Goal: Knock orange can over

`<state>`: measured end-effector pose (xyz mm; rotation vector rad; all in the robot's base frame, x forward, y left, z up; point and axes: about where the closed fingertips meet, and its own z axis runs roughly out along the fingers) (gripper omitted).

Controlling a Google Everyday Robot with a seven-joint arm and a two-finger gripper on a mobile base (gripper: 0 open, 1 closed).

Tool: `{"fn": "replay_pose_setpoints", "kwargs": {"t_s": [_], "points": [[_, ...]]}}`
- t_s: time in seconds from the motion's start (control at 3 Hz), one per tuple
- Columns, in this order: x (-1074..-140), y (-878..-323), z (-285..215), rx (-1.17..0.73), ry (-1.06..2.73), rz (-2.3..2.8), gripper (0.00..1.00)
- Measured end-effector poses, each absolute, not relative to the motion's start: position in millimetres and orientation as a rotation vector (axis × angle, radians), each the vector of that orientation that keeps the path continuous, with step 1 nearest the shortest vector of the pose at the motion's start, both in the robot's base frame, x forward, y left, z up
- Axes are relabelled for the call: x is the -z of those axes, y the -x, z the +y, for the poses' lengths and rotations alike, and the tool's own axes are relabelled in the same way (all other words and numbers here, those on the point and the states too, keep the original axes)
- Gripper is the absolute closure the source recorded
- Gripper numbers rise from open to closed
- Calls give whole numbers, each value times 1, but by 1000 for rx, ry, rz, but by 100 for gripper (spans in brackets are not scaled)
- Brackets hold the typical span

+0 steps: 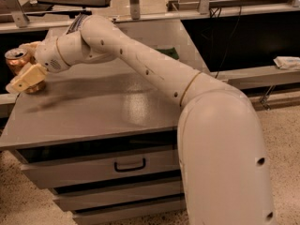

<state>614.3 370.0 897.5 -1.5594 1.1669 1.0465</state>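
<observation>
The orange can [17, 61] stands at the far left edge of the grey cabinet top [117, 108], near the back corner and not yet lying on its side. Its silver top shows clearly, while its lower half is hidden. The arm [140, 62] stretches from the robot's white body [225, 149] on the right all the way across the top, because the can sits at the side farthest from the base. The gripper [26, 78] hangs low at the end of that reach, right against the front of the can and covering its lower part. That placement suits a lift more than a push: the gripper is open and closing on the can. Whether it is already pressing the can or only just beside it cannot be told from this angle. With the can so close to the edge, a hard shove could send it off the cabinet rather than simply tipping it over. The drawers [130, 164] below are shut and play no part.
</observation>
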Motion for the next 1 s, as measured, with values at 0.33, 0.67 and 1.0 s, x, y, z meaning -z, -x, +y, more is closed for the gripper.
{"fn": "replay_pose_setpoints", "kwargs": {"t_s": [0.33, 0.67, 1.0], "points": [[-894, -616, 367, -1049, 1538, 1190, 38], [-901, -631, 343, -1041, 1456, 1234, 62], [-916, -649, 302, -1008, 1398, 1283, 85]]}}
